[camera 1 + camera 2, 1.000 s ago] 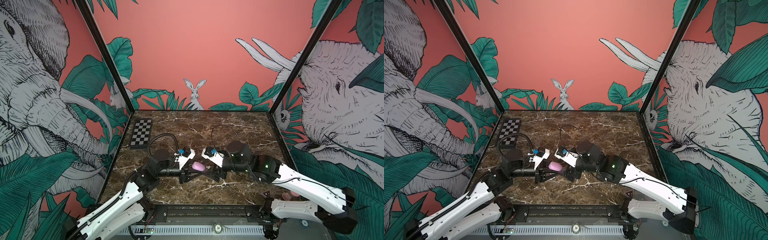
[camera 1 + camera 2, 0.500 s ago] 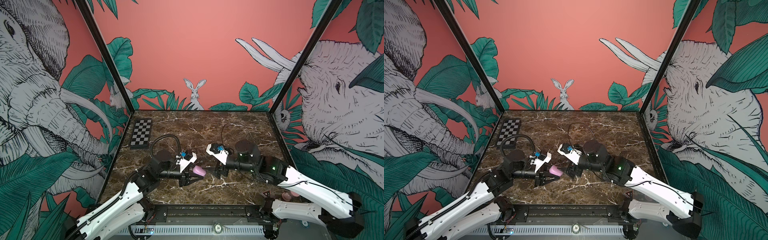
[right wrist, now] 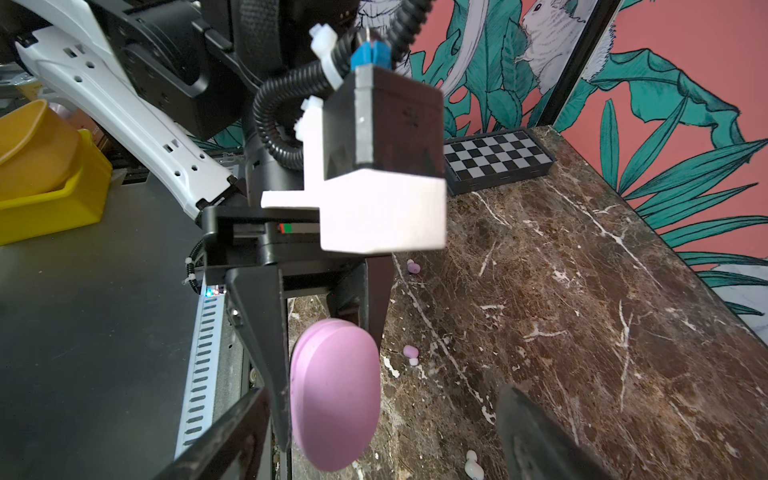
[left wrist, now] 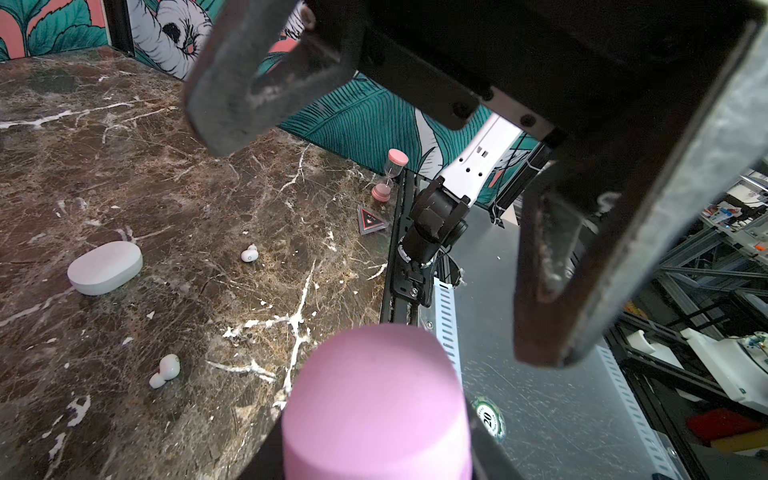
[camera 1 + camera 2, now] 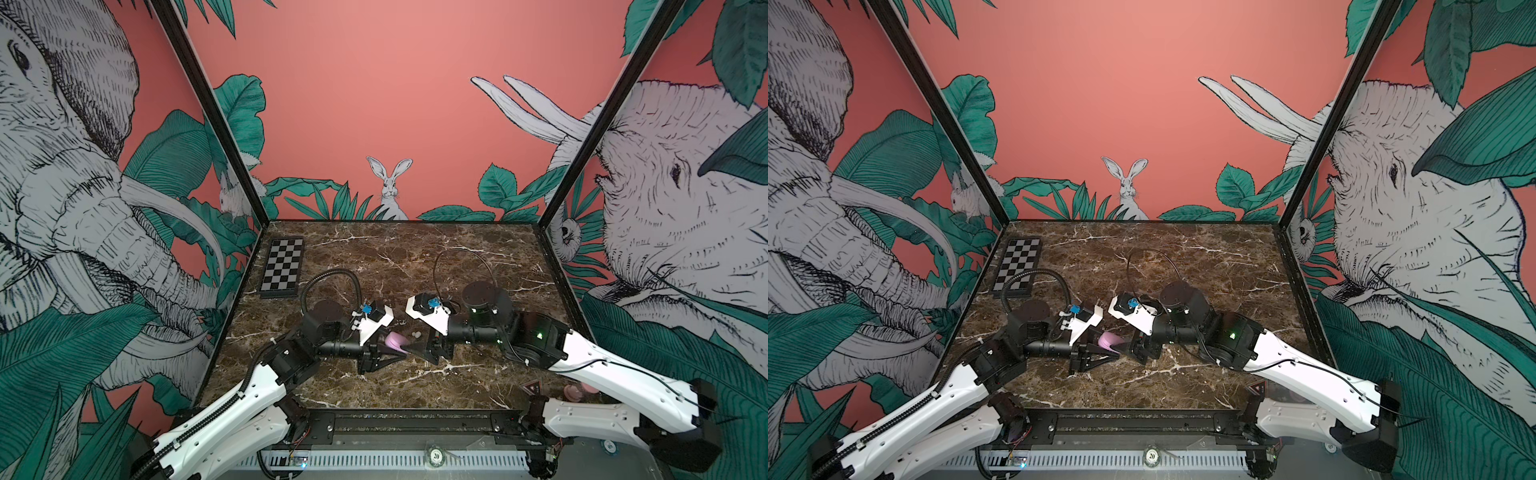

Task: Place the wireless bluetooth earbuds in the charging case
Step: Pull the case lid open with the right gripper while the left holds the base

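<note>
In both top views the left end effector [image 5: 397, 353] is clenched on the lilac charging case [image 5: 394, 340], a smooth, matte, pill-shaped shell. The right end effector [image 5: 428, 353] faces it from just beside, its black jaws spread and gripping nothing. Below them lies the worktop [image 5: 415, 257], brown marble with white veins. One of the white earbuds [image 5: 414, 334] rests on it just behind the case. A chequered board [image 5: 282, 268] lies flat in the far left corner. A pink hourglass [image 5: 575, 390] and a triangular badge [image 5: 532, 388] sit at the near right edge, partly hidden by the right arm.

In the left wrist view the case's rounded end [image 4: 376, 403] fills the lower middle. The right end effector's scuffed grey fingers [image 4: 232, 83] hang wide apart close to the lens and block much of the scene. The white charging case [image 4: 104, 268], a glossy closed pebble, lies on the marble. Two white earbuds [image 4: 249, 253] [image 4: 165, 371] lie loose near it, apart from each other.

In the right wrist view the lilac case [image 3: 334, 395] stands on edge, pinched across its flat faces by tapered black fingers [image 3: 262, 353]. The lilac earbuds [image 3: 412, 267] [image 3: 410, 353], tiny rounded buds, lie loose on the marble beyond it. The left arm's white camera mount [image 3: 382, 216] covers the middle. A yellow bin [image 3: 45, 187] sits off the worktop.
</note>
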